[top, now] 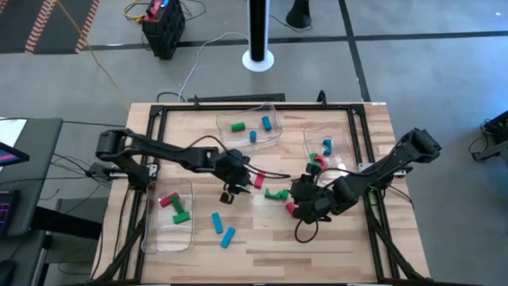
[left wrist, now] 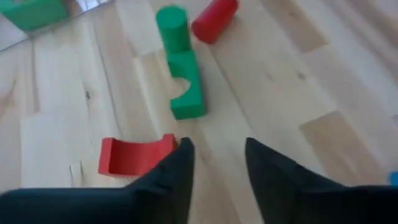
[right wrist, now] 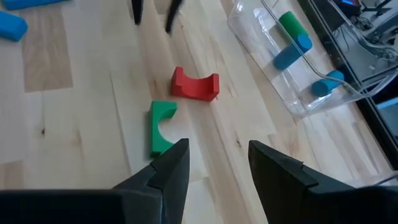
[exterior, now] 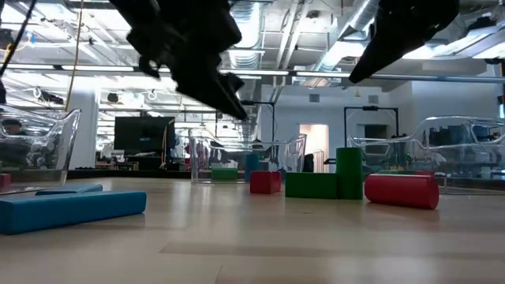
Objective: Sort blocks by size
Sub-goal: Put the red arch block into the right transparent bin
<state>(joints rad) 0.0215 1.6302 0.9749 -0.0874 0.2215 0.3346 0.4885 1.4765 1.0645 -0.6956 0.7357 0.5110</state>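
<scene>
Low view. Two dark arms hang above the table [exterior: 260, 237]. Beneath them stand a red block [exterior: 265, 182], a green bar [exterior: 312, 185] with an upright green cylinder [exterior: 349, 172], and a red cylinder [exterior: 401, 191]; a blue bar [exterior: 71, 209] lies apart.

Table [top: 262, 238]: fills the middle of the high view.

Trays, three:
- back tray [top: 274, 139], upper centre, holds three blocks [top: 252, 127].
- right tray [top: 311, 143], right of centre, holds several blocks near its middle.
- left tray [top: 163, 234], lower left, holds three blocks in its upper half.

Loose blocks on the table:
- two bars [top: 222, 229], lower centre, just right of the left tray, one below the other.
- arch blocks [top: 270, 189], centre, between the two grippers.
- cylinder [top: 290, 210], just below and right of them.

Left gripper [top: 228, 194]: centre, left of the arch blocks.

Right gripper [top: 305, 208]: right of them, beside the cylinder.
</scene>
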